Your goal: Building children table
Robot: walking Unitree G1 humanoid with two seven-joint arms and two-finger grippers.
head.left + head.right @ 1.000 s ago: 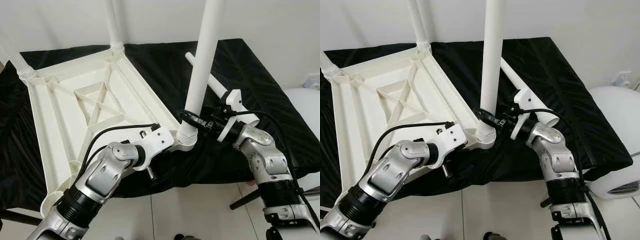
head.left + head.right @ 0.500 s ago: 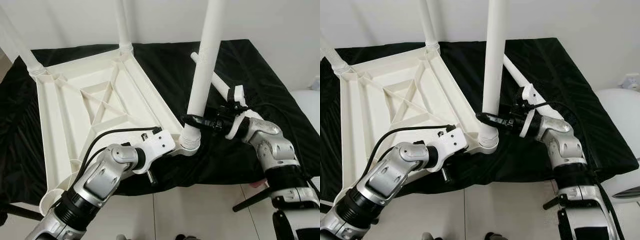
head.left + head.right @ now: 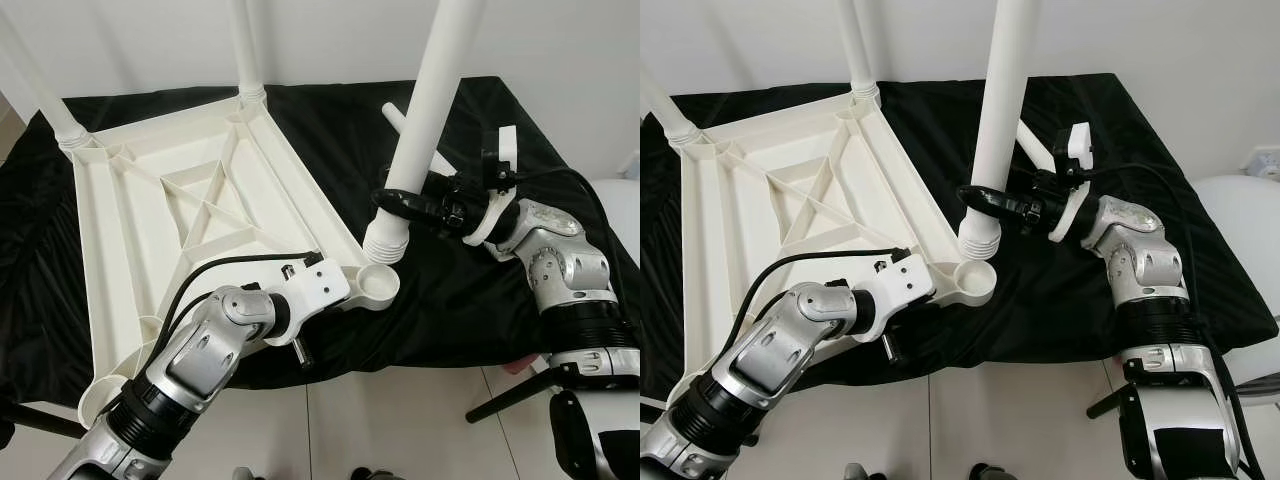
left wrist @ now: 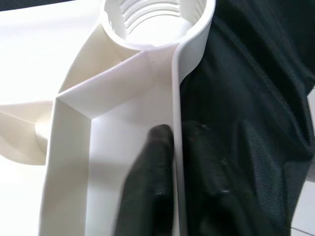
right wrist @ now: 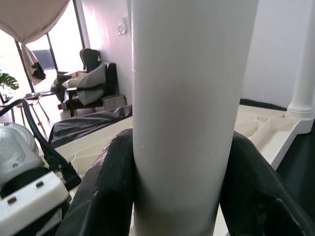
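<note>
Black cloth (image 3: 470,310) covers the bench under the upturned white tabletop (image 3: 150,230). Head views: my right pincer (image 3: 392,200) is clamped round a white leg (image 3: 425,120), holding its ribbed end just above the empty corner socket (image 3: 377,283), just lifted out of it. Left wrist view: my left pincer (image 4: 170,172) pinches the tabletop's rim, steadying it. Right wrist view: both fingers (image 5: 106,191) hug the smooth round leg.

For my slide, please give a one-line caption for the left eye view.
Right hand holds a white table leg above the open corner socket while the left hand steadies the upturned tabletop.
</note>
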